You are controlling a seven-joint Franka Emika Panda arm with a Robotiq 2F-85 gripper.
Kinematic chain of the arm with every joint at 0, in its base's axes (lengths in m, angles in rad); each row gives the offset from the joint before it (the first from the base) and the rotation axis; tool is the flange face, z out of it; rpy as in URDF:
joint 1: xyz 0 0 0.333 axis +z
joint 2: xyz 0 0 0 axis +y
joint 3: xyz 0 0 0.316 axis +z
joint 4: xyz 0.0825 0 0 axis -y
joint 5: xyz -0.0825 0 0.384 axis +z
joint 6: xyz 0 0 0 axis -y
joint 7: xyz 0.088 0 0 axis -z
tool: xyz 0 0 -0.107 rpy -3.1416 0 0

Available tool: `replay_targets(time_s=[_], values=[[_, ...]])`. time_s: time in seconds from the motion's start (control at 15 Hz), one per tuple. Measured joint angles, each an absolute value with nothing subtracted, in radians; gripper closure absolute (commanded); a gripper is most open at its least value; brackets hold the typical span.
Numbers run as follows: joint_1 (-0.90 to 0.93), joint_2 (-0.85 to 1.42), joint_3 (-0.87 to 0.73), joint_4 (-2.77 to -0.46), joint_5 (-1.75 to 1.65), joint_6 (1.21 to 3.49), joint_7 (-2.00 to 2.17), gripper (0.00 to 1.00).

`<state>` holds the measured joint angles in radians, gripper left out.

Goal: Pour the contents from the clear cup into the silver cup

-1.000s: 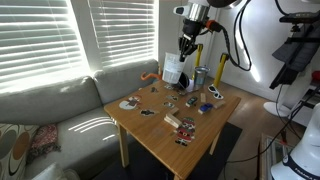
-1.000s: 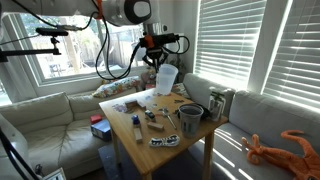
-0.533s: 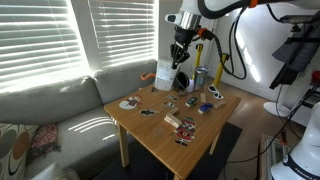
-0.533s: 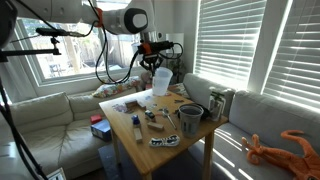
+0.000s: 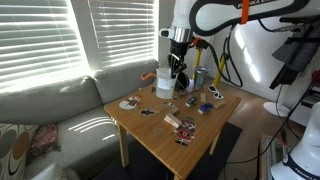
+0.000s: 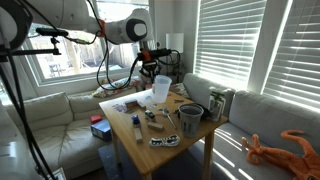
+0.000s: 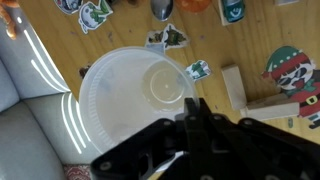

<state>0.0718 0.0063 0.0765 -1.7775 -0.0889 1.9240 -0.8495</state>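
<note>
In the wrist view the end effector (image 7: 196, 118) is a dark blur. It hides the clear cup's (image 7: 130, 95) rim beneath it and runs off the bottom edge. Stickers (image 7: 95, 10) beyond it are cut by the top edge. Items on the tabletop (image 5: 160, 135) are large enough to name.

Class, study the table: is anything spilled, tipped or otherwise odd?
No spill shows. The clear cup is upright in the hand, yet its bare bottom shows, so it looks empty. Stickers lie scattered on the table.
</note>
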Motion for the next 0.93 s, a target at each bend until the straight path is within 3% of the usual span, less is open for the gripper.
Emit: replay_targets(time_s=[0.33, 0.4, 0.47, 0.6, 0.93], values=[[0.073, 0.033, 0.091, -1.779, -0.164, 1.924, -0.78, 0.99], [0.075, 0.038, 0.095, -1.779, -0.167, 1.924, -0.773, 0.94], [0.076, 0.042, 0.098, -1.779, -0.171, 1.924, -0.767, 0.7], [0.078, 0.047, 0.103, -1.779, -0.172, 1.924, -0.766, 0.65], [0.076, 0.031, 0.095, -1.778, -0.172, 1.924, -0.764, 0.31]])
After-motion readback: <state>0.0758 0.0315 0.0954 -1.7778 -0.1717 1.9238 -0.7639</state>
